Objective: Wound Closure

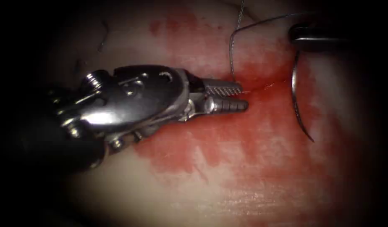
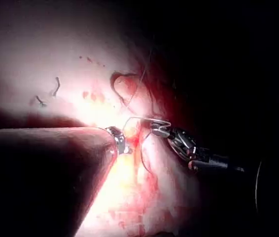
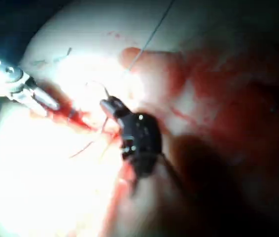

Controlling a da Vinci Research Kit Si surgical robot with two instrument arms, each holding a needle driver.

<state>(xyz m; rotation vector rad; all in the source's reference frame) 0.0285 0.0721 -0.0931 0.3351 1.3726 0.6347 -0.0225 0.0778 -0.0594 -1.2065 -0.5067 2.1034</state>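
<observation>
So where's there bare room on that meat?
Free: pale tissue below the left tool, whose open jaws hold nothing. Crowded: upper right, where the right tool holds the needle near its thread end, outside the tissue, thread beside.

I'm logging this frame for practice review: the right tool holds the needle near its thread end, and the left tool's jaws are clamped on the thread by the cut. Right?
Not quite. In the endoscope view the left tool has its jaws slightly apart and holds nothing; the thread runs into the tissue just beside its upper jaw. The right tool does hold the needle near its thread end.
</observation>
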